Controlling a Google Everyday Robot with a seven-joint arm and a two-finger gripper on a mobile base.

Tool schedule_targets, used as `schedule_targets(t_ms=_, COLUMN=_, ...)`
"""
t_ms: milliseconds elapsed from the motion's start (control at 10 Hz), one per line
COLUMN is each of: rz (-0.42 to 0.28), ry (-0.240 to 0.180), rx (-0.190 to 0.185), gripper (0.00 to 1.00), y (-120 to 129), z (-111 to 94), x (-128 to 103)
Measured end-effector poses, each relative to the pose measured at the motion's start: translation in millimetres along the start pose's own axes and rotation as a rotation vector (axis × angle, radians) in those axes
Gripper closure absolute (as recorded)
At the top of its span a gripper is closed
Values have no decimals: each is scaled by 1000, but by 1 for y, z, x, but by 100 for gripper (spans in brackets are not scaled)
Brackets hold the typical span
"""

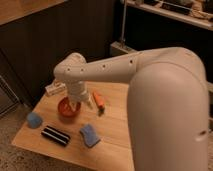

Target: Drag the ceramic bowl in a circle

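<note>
The bowl (64, 113) sits on the wooden worktop (113, 126), in its left half and closer to the far edge than the near one. The tool (78, 105) hangs from the white arm (107, 71) straight over the bowl's right rim, well above it. The tool is partly spread. Just right of the tool lies a narrow orange thing (99, 100). A blue round thing (34, 119) lies by the left edge, a black striped bar (55, 135) and a blue sponge (90, 135) lie towards the near edge, and a white box (55, 89) rests at the far left corner.
</note>
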Motion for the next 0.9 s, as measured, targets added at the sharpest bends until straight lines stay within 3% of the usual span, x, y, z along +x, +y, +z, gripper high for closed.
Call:
schedule_targets(t_ms=200, rz=14, ry=-19, rx=19, gripper=35, y=10, z=7, x=-25)
schedule_targets(t_ms=400, rz=26, ry=-21, rx=9, gripper=35, y=22, z=17, x=-38)
schedule_targets(t_ms=700, rz=66, ry=-6, rx=-65, gripper=35, y=27, z=43, x=-46)
schedule_targets(t_ms=900, rz=71, ry=20, rx=-88, gripper=35, y=23, z=65, x=-43)
